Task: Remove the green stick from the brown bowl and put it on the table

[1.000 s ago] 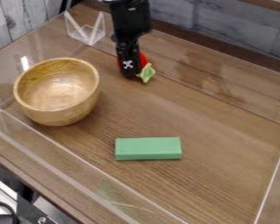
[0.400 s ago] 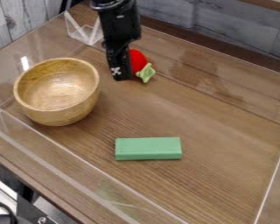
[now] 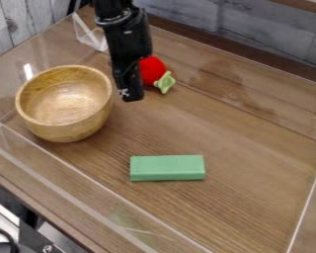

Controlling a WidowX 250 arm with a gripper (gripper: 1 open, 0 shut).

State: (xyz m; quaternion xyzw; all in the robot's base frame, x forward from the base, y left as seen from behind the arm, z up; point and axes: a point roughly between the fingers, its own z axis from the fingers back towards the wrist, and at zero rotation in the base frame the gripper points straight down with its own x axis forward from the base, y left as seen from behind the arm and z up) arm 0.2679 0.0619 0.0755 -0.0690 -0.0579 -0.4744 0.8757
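Camera view: green stick (image 3: 168, 167) lies flat on the wooden worktop (image 3: 240, 119), toward the near edge, well apart from the gripper (image 3: 130, 94). Gripper points down, fingers drawn together, nothing held, hanging just beside the right rim of the brown bowl (image 3: 64, 102). Bowl sits upright at left, its inside bare wood. A red object with a green part (image 3: 155, 74) sits just behind the gripper. Clear walls (image 3: 68, 183) border the worktop.
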